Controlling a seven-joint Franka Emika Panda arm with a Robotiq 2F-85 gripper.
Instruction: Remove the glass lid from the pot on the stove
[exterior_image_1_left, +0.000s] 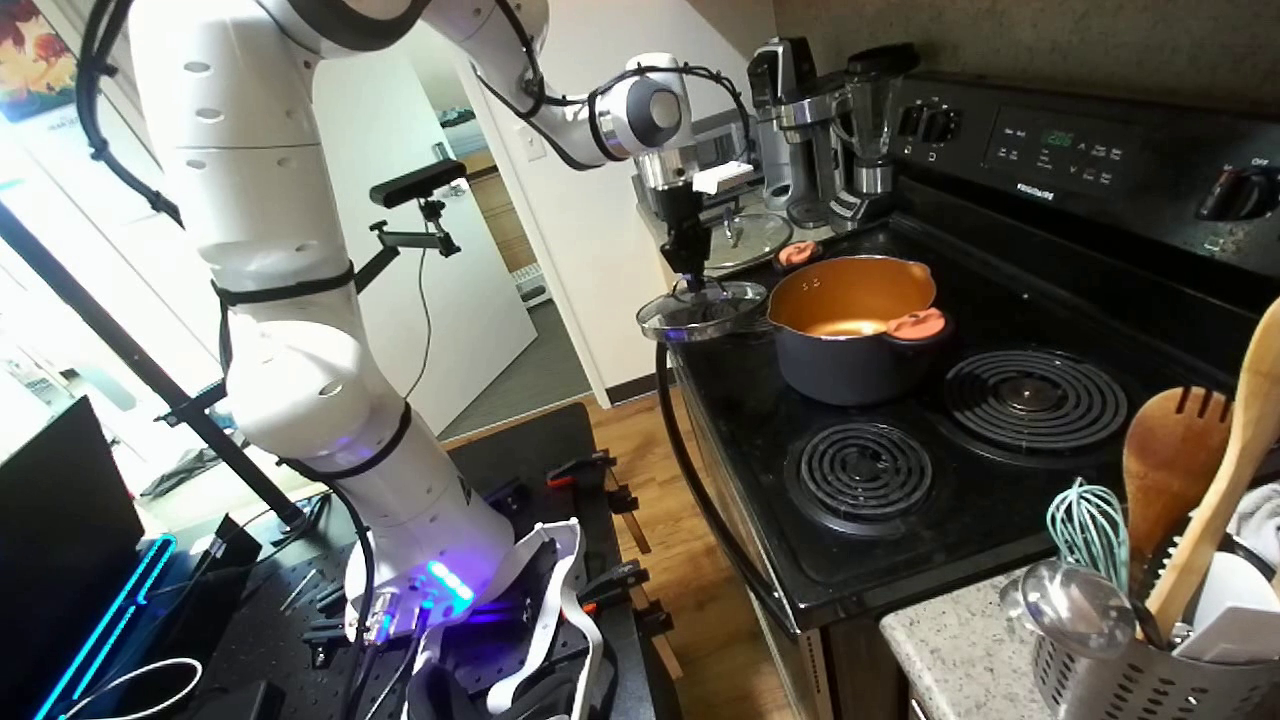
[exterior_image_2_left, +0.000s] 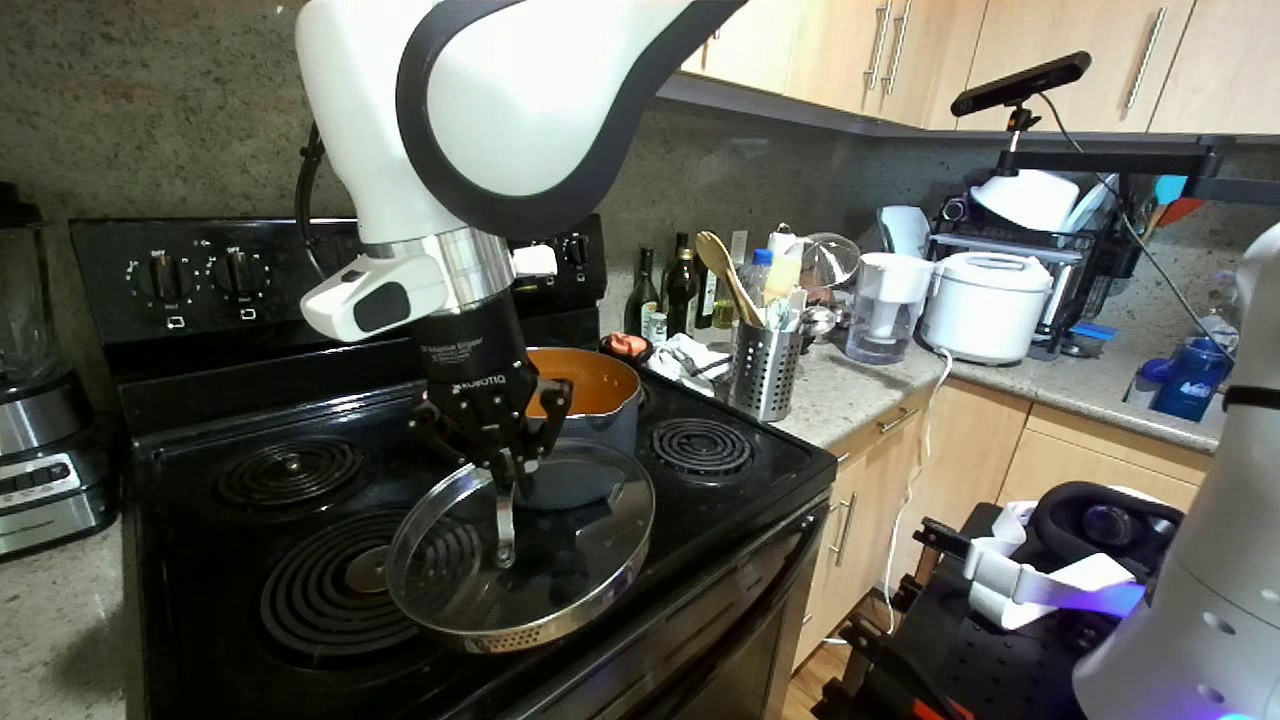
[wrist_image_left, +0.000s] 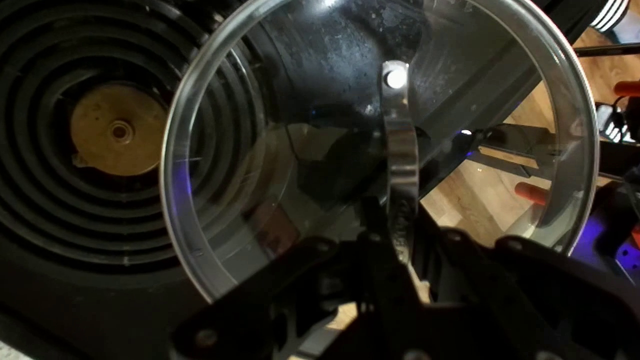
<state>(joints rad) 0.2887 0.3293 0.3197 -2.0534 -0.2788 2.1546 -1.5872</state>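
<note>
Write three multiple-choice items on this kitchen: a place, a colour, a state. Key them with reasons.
1. Where is the pot?
A) on the floor
B) on the stove
C) in a cupboard

2. What colour is the pot's inside?
A) white
B) blue
C) orange

3. What state is the gripper in?
A) shut on the handle of the glass lid
B) open and empty
C) shut on a whisk

1 B: it stands on the black top, with coil burners beside it.
2 C: the uncovered inner wall shows orange in both exterior views.
3 A: the jaws pinch the handle in the wrist view, and the glass lid hangs from them in an exterior view.
</note>
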